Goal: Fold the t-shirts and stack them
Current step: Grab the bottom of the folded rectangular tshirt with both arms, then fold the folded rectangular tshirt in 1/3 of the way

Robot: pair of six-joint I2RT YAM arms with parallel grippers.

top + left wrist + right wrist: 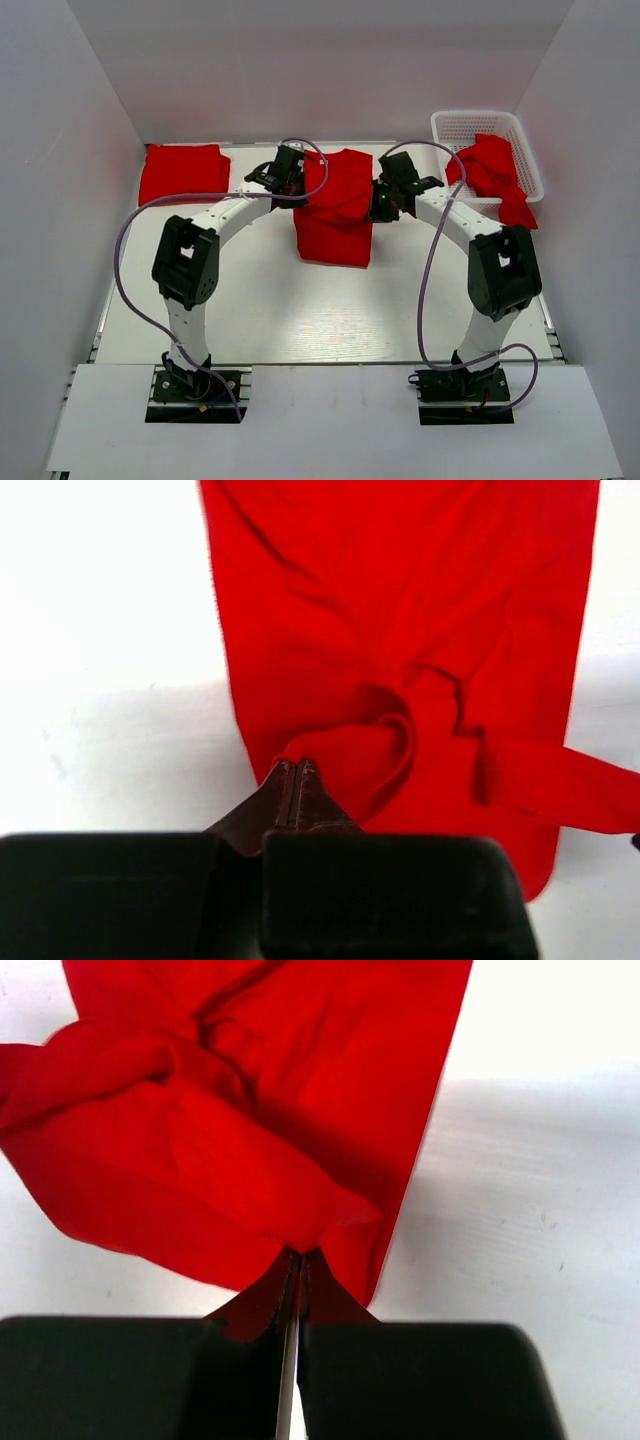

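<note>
A red t-shirt (335, 215) lies partly folded in the middle of the table, its far part flat and a layer across its middle lifted between the two grippers. My left gripper (297, 181) is shut on the shirt's left edge; in the left wrist view its tips (293, 766) pinch a fold of the red fabric (400, 630). At the shirt's right edge, my right gripper (384, 203) is shut too, and its tips (302, 1253) clamp a bunched corner of the cloth (250, 1110). A folded red t-shirt (183, 172) rests at the back left.
A white lattice basket (478, 115) stands at the back right with crumpled red t-shirts (492, 172) in it, one hanging over its near rim. White walls close in the table on the left, back and right.
</note>
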